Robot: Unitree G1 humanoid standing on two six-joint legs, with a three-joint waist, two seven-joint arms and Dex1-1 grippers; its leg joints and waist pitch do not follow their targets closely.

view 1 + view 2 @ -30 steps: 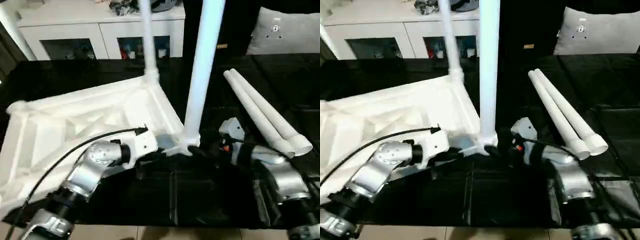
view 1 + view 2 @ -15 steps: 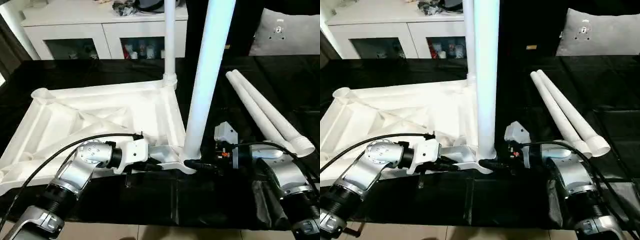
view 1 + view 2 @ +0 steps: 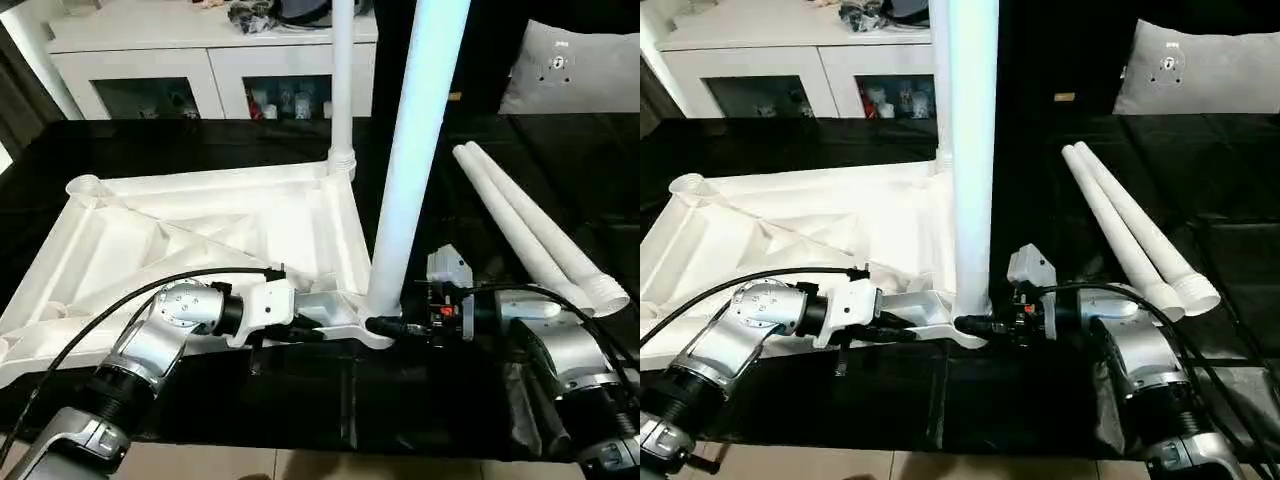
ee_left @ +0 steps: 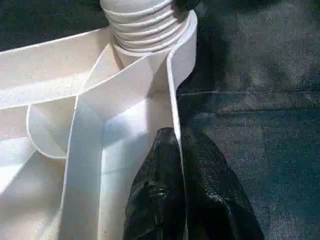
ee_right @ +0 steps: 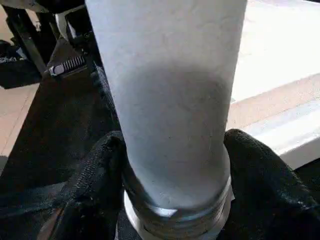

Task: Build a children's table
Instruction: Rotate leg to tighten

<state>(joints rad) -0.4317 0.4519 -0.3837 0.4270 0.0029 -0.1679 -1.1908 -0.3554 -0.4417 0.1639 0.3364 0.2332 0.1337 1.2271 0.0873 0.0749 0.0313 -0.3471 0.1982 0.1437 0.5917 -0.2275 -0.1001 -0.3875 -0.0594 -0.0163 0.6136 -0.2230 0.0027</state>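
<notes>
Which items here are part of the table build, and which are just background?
Part of the job:
- tabletop, upside down
- two standing legs
- two loose legs lying on the black surface

Just lying about:
- grey cushion
- white cabinet

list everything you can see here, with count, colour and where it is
tabletop: 1, white, upside down on the black surface, ribs up
standing legs: 2, white, one in the near corner socket, one in the far corner socket
loose legs: 2, white, lying side by side on the black surface right of the tabletop
black surface: 1, under everything
cabinet: 1, white, at the back
cushion: 1, grey, back right
left gripper: 1, black fingers, shut on the tabletop rim by the near socket
right gripper: 1, black fingers, either side of the near leg's base
</notes>
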